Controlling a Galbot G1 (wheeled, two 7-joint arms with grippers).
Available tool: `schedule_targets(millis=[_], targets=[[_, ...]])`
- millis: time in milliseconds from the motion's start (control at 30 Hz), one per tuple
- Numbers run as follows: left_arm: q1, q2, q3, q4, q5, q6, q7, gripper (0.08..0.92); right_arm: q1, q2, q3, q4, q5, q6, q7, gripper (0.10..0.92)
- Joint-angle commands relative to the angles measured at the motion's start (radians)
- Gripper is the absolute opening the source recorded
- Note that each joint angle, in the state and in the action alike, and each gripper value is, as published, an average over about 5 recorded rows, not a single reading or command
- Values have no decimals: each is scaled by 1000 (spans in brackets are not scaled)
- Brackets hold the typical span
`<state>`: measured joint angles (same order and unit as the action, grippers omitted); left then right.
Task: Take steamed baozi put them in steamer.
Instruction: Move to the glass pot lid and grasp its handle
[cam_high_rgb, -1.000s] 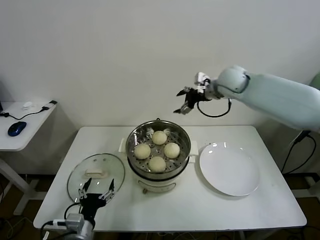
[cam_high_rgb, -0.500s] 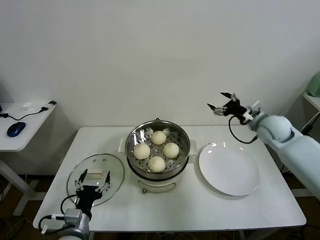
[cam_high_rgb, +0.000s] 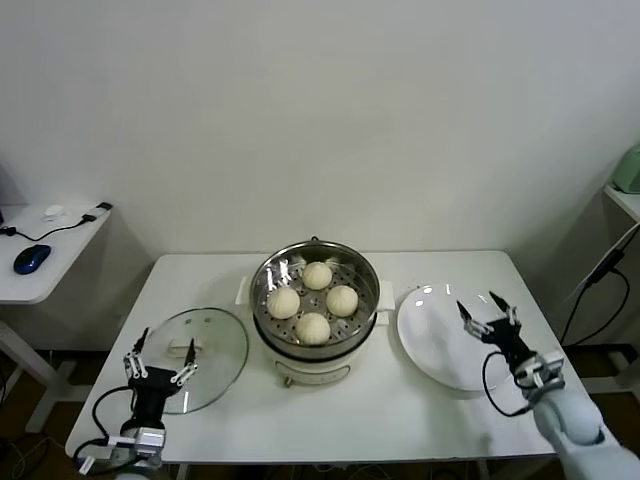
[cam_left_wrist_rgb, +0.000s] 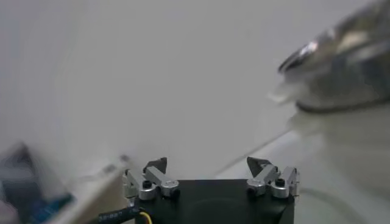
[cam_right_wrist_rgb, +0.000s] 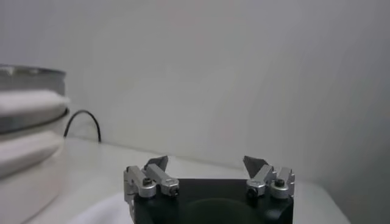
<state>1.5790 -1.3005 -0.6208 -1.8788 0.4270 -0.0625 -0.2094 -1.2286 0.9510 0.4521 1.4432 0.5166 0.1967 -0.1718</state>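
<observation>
Four baozi (cam_high_rgb: 313, 302) in steamer (cam_high_rgb: 316, 312), lid (cam_high_rgb: 192, 359) left, plate (cam_high_rgb: 450, 337) right, both grippers' fingers spread, empty.

The left gripper (cam_high_rgb: 160, 357) had a black body with slim silver fingers (cam_left_wrist_rgb: 146, 180) tipped in dark pointed pads, each fastened by small black screws. A black cable with a yellow strand ran off its base, and a grey metal wrist block sat behind it. The right gripper (cam_high_rgb: 489, 312) matched: black housing, silver fingers (cam_right_wrist_rgb: 269, 176), a looping black cable, and a smooth pale grey-white forearm shell.
</observation>
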Motion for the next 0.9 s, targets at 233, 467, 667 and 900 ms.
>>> schedule_targets(millis=[233, 467, 667, 900], targets=[[-29, 71, -9, 292, 866, -21, -245, 823, -250, 234, 148, 88, -161, 25, 78, 823], [-118, 7, 13, 418, 944, 40, -244, 823, -246, 250, 150, 113, -183, 12, 97, 823], [-178, -23, 22, 465, 967, 61, -264, 823, -247, 260, 153, 115, -191, 12, 105, 823], [-247, -36, 25, 481, 990, 91, -265, 823, -256, 275, 156, 127, -203, 10, 109, 823]])
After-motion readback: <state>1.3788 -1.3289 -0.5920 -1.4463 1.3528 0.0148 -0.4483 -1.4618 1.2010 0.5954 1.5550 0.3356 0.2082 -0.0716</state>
